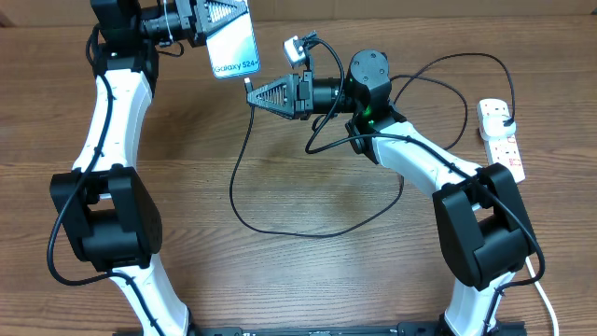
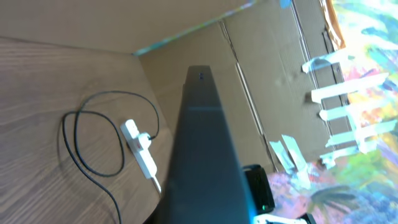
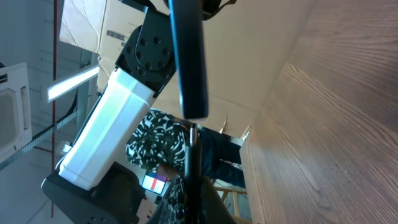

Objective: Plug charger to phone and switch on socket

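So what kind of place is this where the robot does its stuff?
Probably a robot lab or workshop, not a home: two robot arms are mounted at a bare wooden table, and taped cardboard panels wall it in.

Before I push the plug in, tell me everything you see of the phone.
The phone is a slim slab with dark edges and a lit pale-blue screen reading Galaxy S24+. It is off the table, tilted, with its screen facing the overhead camera and its upper end clamped in the left gripper. Its lower short edge points at the right gripper, which holds the charger tip just beneath it; I cannot tell if they touch.
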`<control>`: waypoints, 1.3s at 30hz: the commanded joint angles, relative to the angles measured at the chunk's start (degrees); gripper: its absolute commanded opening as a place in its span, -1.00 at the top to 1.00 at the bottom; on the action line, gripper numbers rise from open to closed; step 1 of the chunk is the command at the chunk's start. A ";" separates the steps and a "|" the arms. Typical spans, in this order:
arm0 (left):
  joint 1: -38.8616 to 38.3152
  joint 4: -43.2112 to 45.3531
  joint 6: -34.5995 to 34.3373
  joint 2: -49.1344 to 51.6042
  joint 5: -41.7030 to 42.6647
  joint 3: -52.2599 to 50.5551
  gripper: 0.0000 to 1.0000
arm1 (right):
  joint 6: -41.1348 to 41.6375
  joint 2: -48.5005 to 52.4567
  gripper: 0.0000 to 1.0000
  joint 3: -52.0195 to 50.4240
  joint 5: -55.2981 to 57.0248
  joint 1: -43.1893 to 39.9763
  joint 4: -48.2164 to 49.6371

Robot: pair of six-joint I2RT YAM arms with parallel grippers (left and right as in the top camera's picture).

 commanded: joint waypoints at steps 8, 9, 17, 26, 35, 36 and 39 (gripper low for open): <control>-0.13 0.22 0.39 -0.83 -1.03 0.72 0.92 | -1.14 -1.73 0.92 0.87 0.35 1.64 0.04; -0.33 0.24 0.39 -0.83 -0.79 0.72 0.92 | -1.14 -1.73 0.93 0.87 0.50 1.64 0.28; -0.63 0.24 0.44 -0.83 2.03 0.72 0.91 | -1.11 -1.73 0.92 0.87 1.25 1.42 3.02; -1.79 0.22 -3.52 -0.83 1.31 0.72 0.91 | -1.88 -1.73 0.92 0.87 2.40 1.49 2.93; -1.49 0.24 -8.11 -0.83 0.46 0.72 0.92 | -3.91 -1.73 0.92 0.87 2.21 1.49 2.95; -1.44 0.24 -8.00 -0.83 0.52 0.72 0.92 | -3.91 -1.75 0.92 0.87 2.21 1.49 2.97; -1.16 0.26 -6.38 -0.83 0.61 0.72 0.92 | -3.93 -1.73 0.92 0.87 2.14 1.49 4.02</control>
